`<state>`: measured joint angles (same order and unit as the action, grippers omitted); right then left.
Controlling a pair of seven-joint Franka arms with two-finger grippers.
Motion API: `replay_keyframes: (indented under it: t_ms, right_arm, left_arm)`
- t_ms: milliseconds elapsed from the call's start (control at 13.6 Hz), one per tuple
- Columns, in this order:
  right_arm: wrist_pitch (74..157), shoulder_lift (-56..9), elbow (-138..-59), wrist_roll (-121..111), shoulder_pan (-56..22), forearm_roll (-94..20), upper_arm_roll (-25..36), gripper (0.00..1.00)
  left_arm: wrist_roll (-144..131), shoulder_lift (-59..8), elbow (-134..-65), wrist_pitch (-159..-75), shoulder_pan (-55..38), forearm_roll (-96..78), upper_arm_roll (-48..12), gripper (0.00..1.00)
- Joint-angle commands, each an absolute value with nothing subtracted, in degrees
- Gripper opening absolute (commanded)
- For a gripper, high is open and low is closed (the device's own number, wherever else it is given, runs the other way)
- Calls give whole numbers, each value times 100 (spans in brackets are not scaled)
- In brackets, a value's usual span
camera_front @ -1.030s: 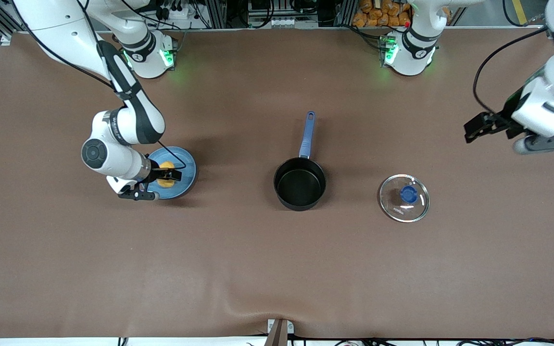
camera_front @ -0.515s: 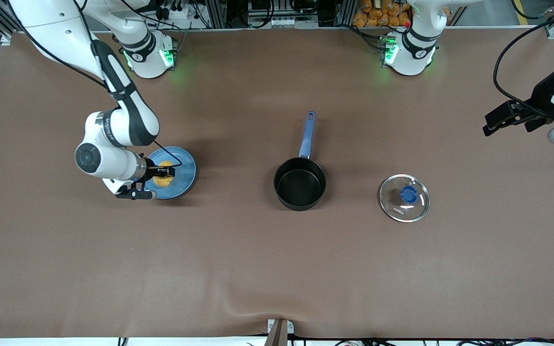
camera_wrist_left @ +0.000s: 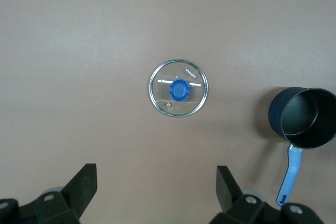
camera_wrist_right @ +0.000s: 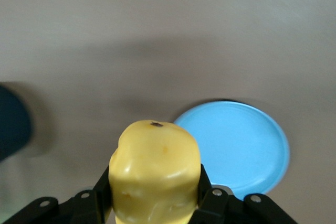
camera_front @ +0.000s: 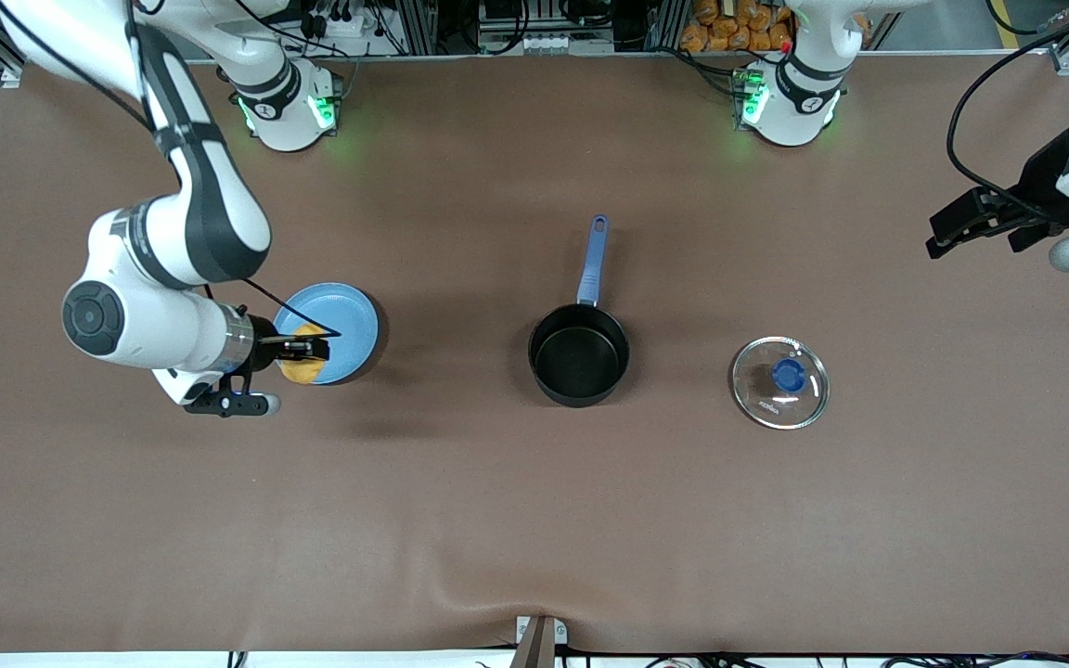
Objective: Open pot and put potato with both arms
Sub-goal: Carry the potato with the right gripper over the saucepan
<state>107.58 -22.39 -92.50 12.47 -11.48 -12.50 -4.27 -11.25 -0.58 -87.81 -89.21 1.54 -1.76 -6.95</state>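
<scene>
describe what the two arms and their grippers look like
Both arms are white, rounded segments with black joint bands and a thin black cable along each. Bases glow green. The right gripper and left gripper are black with two flat fingers, small silver screws showing.

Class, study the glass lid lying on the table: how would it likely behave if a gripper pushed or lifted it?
The glass lid lies flat, so a push would probably slide it, not tip it. Its clear, shiny glass looks smooth and breakable. The blue knob seems the safest grip.
</scene>
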Motion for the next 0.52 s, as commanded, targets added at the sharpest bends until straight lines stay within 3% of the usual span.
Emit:
replay_keyframes:
  t_ms: [0,221,442]
  right_arm:
    - [10564,-3126,-7879,2096,-1975,-1301,-396,0]
    - [10617,-4207,-6298,3171,-2775,-1266,-369,0]
    - [11501,-4648,-5985,3680,-3312,-1266,-360,0]
  left_arm:
    - [-1037,-149,-8578,-8763,202,-272,-694,100]
    - [-1020,-123,-8604,-8763,202,-316,-694,100]
    - [-976,0,-8640,-8763,167,-395,-668,100]
